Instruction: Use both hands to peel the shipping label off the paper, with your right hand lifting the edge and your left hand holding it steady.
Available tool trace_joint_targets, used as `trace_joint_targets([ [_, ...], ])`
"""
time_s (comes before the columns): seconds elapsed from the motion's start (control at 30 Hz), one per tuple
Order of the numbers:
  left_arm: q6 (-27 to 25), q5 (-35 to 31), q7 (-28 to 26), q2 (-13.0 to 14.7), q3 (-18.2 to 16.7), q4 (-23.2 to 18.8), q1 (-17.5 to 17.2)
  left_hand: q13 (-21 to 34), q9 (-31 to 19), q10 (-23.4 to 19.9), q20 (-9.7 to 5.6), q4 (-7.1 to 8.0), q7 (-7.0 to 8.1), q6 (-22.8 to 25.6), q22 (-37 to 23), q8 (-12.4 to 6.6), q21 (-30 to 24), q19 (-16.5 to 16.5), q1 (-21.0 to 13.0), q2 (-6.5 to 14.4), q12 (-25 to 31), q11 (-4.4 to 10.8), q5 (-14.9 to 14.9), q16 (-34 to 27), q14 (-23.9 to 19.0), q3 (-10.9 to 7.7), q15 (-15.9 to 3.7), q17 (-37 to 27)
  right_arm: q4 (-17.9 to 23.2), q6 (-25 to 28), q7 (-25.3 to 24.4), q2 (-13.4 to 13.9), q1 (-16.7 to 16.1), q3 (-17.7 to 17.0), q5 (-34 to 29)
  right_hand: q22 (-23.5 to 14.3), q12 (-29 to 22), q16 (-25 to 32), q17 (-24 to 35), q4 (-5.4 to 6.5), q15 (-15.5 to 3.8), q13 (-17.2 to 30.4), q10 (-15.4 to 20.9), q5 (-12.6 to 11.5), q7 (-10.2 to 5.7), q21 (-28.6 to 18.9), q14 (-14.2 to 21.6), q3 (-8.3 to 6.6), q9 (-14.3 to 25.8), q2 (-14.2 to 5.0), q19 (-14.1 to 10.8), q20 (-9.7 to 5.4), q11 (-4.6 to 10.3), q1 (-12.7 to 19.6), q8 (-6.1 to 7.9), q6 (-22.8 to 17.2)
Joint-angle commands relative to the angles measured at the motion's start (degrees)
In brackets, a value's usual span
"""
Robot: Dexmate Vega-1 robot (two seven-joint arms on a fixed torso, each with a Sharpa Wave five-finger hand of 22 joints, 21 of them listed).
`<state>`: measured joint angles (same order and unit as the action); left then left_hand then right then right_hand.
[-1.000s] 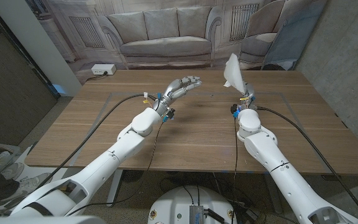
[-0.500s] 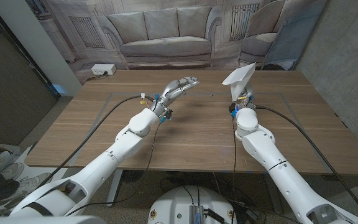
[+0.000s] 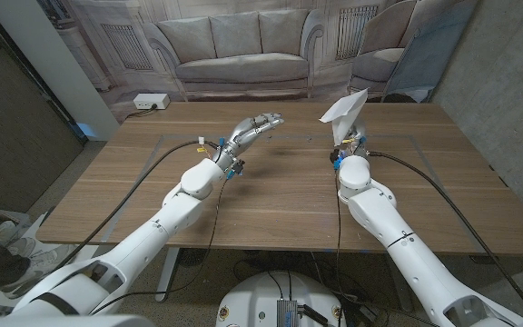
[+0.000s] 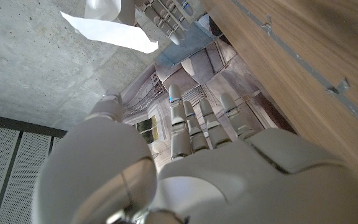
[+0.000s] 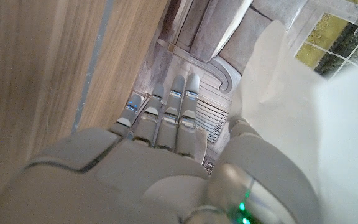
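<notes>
Head view. One wooden table (image 3: 271,195); two arms, two hands. My right hand (image 3: 350,136) is raised above the table's far right part and holds one white sheet of paper (image 3: 345,113), which stands up from the hand in the air, well clear of the wood. My left hand (image 3: 252,127) hovers apart from it, over the table's middle, fingers spread and straight, holding nothing. One label presumably sits on that sheet (I cannot make it out from here).

Left wrist view. My left hand (image 4: 185,168) with fingers extended and parted, empty. Beyond them, the right hand (image 4: 160,15) with the paper (image 4: 107,28) standing up from it.

Right wrist view. My right hand (image 5: 160,155); fingers lie long and side by side, thumb up against the paper (image 5: 291,106), which I judge pinched there.

Step in hand, as I judge it: bring the left hand across to take the sheet. To do it well, I close the gap slowly, grip a bare margin firmly, and only then work a label corner with the right.
</notes>
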<state>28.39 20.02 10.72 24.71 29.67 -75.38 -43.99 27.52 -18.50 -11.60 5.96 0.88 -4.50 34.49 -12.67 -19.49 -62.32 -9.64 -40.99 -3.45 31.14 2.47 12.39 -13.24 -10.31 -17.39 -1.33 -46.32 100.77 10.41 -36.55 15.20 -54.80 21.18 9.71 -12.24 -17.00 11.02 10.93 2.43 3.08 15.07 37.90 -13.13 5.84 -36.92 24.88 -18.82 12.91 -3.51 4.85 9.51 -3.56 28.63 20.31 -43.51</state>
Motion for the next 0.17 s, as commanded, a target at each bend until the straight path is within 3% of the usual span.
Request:
trace_joint_targets([
  [0.03, 1.2, 1.7, 3.1, -1.9, -0.8, 6.8, 2.8, 0.2, -0.3, 0.1, 0.19, 0.09, 0.11, 0.3, -0.3, -0.23, -0.4, -3.7, -0.4, -0.2, 0.0, -0.03, 0.5, -0.2, 0.0, 0.31, -0.09, -0.2, -0.8, 1.3, -2.3, -1.4, 1.6, 1.8, -2.4, 0.0, -0.2, 0.3, 0.2, -0.43, -0.37, 0.2, 0.4, -0.4, 0.24, -0.3, 0.2, -0.01, 0.3, 0.20, -0.4, -0.05, 0.17, 0.5, 0.14, -0.5],
  [0.17, 0.4, 1.5, 3.2, -1.9, -1.1, 7.3, 3.1, 0.3, -0.3, 0.2, 0.25, 0.14, -0.06, 0.2, -0.4, -0.15, -0.4, -4.0, -0.4, -0.1, -0.1, -0.16, 0.6, -0.2, 0.1, 0.36, -0.01, -0.2, -3.2, -0.4, -2.2, -2.3, 2.4, 1.8, -2.0, 0.0, -0.3, 0.3, 0.2, -0.50, -0.44, 0.2, 0.4, -0.4, 0.26, -0.3, 0.2, -0.04, 0.3, 0.22, -0.4, -0.04, 0.23, 0.5, 0.16, -0.6],
])
